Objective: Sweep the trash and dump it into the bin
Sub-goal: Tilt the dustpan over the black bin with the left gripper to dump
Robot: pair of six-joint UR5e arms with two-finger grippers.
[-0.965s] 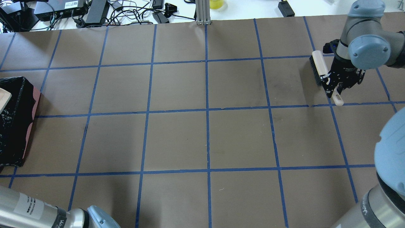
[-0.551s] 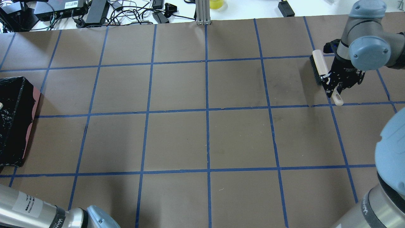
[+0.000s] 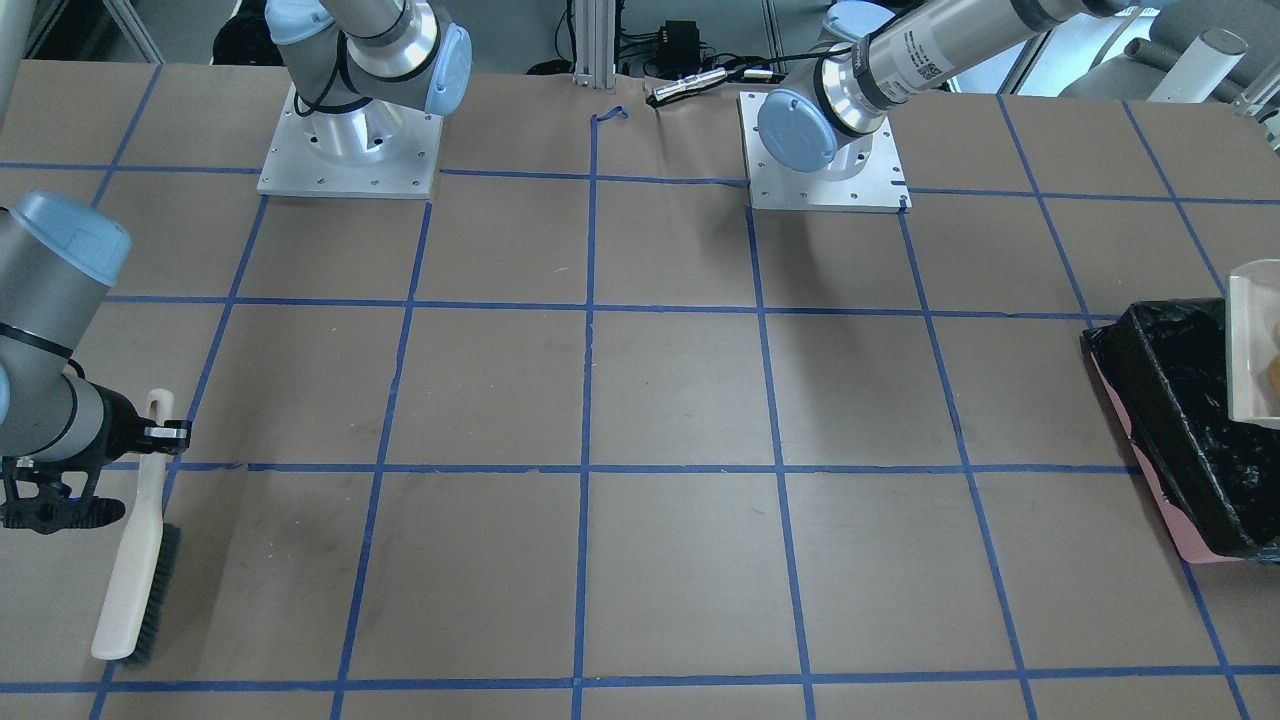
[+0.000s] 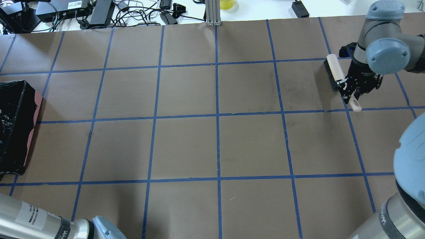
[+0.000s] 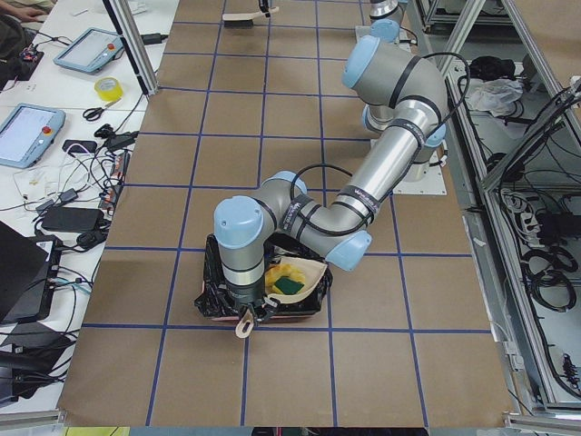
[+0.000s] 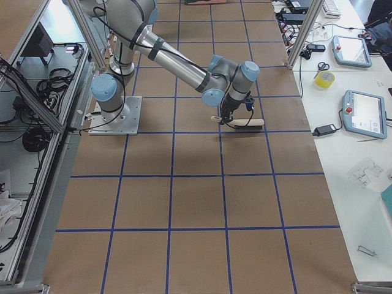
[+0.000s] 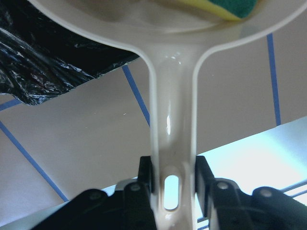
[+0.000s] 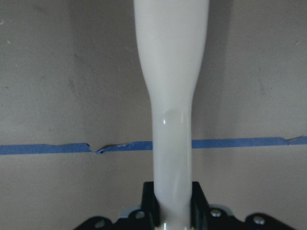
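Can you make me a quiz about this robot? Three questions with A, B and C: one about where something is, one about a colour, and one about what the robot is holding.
1. Where is the dustpan?
A) over the bin
B) on a shelf
C) on the floor

2. What colour is the bag inside the bin?
A) white
B) black
C) blue

3. What is the right end effector doing?
A) open, holding nothing
B) shut on a cup
C) shut on the brush

Answers:
1 A: the left side view shows the dustpan held above the bin.
2 B: the crinkled liner looks black in the overhead view.
3 C: in the right wrist view its fingers press on both sides of the brush.
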